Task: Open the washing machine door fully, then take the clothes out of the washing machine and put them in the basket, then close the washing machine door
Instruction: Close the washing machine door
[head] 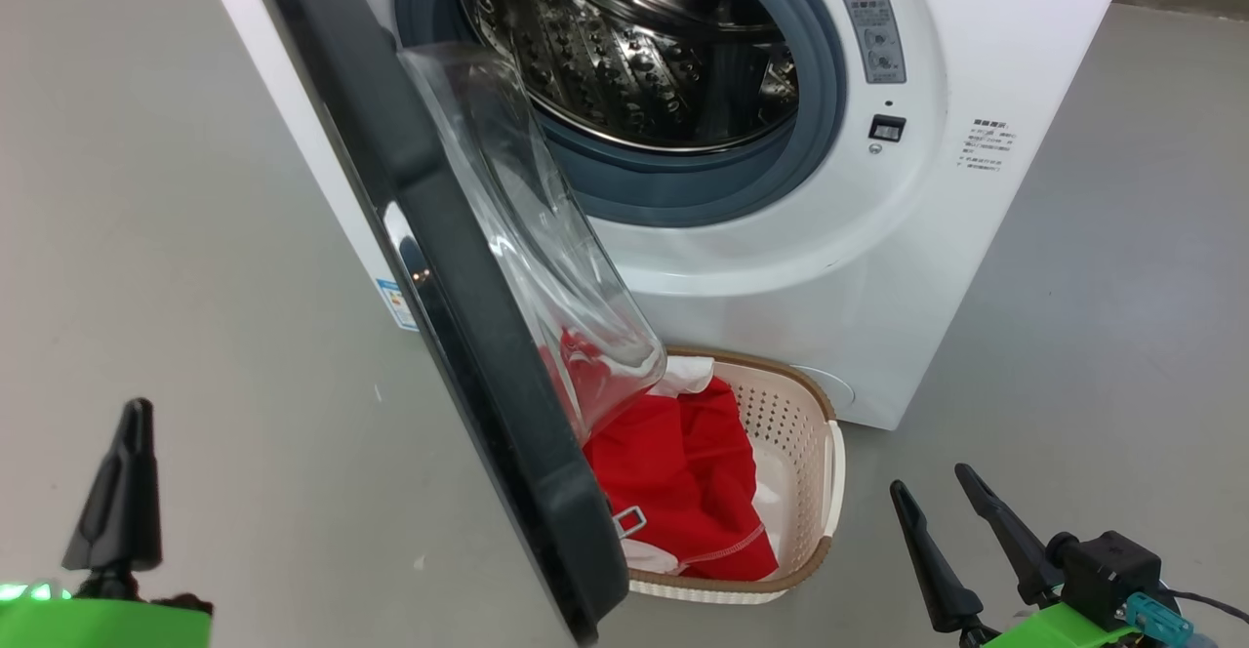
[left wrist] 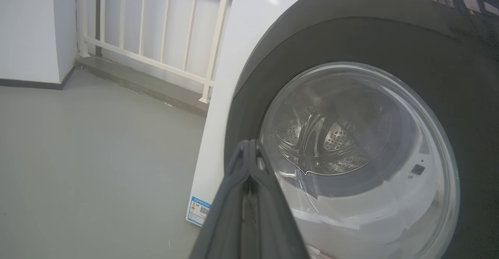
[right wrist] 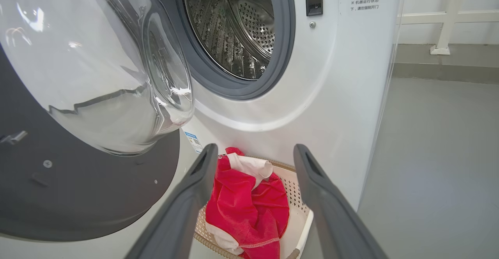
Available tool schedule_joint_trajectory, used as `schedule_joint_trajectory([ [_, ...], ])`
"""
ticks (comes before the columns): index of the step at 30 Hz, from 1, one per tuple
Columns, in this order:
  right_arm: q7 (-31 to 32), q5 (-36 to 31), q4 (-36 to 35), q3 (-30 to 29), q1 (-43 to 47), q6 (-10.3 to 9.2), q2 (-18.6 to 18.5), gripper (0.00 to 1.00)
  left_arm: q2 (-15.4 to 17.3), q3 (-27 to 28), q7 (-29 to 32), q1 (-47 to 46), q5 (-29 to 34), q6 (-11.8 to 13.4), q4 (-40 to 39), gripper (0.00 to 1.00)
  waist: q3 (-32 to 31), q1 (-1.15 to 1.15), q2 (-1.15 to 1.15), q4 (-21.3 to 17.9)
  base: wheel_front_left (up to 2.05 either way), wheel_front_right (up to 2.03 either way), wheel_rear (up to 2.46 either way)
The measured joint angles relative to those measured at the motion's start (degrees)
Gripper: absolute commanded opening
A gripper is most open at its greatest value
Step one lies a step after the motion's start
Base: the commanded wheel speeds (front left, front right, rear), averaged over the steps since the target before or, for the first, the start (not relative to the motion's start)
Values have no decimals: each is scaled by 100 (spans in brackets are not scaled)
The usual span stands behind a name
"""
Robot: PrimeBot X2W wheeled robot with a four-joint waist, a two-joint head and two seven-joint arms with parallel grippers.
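The white washing machine (head: 859, 267) stands ahead, its steel drum (head: 624, 53) bare of clothes. Its door (head: 459, 277) hangs partly open, black rim toward me, glass bowl (head: 546, 248) bulging inward. Red and white clothes (head: 683, 477) lie in the cream basket (head: 810, 433) on the floor below the opening. My left gripper (head: 132, 414) is shut at the lower left, apart from the door's outer face (left wrist: 390, 40), holding nothing. My right gripper (head: 932, 497) stands open at the lower right, beside the basket; its fingers (right wrist: 195, 196) frame the clothes (right wrist: 245, 208) in the right wrist view.
Grey floor (head: 166, 238) spreads to the left and right of the machine. A white railing (left wrist: 156, 36) on a low ledge runs behind the washer, next to a white wall (left wrist: 31, 25). A blue label (left wrist: 199, 210) marks the washer's lower side corner.
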Motion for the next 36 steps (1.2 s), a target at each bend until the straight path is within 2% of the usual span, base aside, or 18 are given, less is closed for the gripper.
schedule_joint_trajectory([
  [2, 0, 1, 7, 15, 0, 1, 2, 100, 168, -140, 1, -53, -654, 0, 35, 0, -8, 0, 0, -12, 0, 0, 0],
  [3, 0, 1, 10, 25, 0, 0, 2, 100, 376, -275, 67, -125, -1344, 0, 53, 0, -19, 0, 0, -25, 0, 0, 0],
  [9, 0, 2, 11, 38, 0, 0, 19, 100, 1080, -488, 544, -423, -3002, 0, 2, 0, -12, 0, 0, -52, 0, 0, 0],
  [17, 0, 2, 12, 46, -2, 0, 44, 100, 1529, -611, 1883, -647, -5083, 1, -372, 0, 30, 0, 0, -100, 0, 0, 0],
  [20, 0, 2, 10, 46, -5, 0, 48, 100, 1660, -487, 2323, -747, -5555, 1, -499, 0, 66, 0, 0, -131, 0, 0, 0],
  [24, 0, 2, 5, 45, -25, 0, 54, 100, 1795, -463, 2943, -822, -5857, 1, -625, 0, 143, 0, 0, -179, 0, 0, 0],
  [28, 0, 2, 1, 29, -142, 1, 57, 100, 1782, -436, 3479, -873, -6152, 1, -756, 0, 225, 0, 0, -247, 0, 0, 0],
  [36, 0, 1, -4, 11, -150, 0, 83, 100, 1658, -333, 4177, -982, -6237, 1, -780, 0, 328, 0, 0, -381, 0, 0, 0],
])
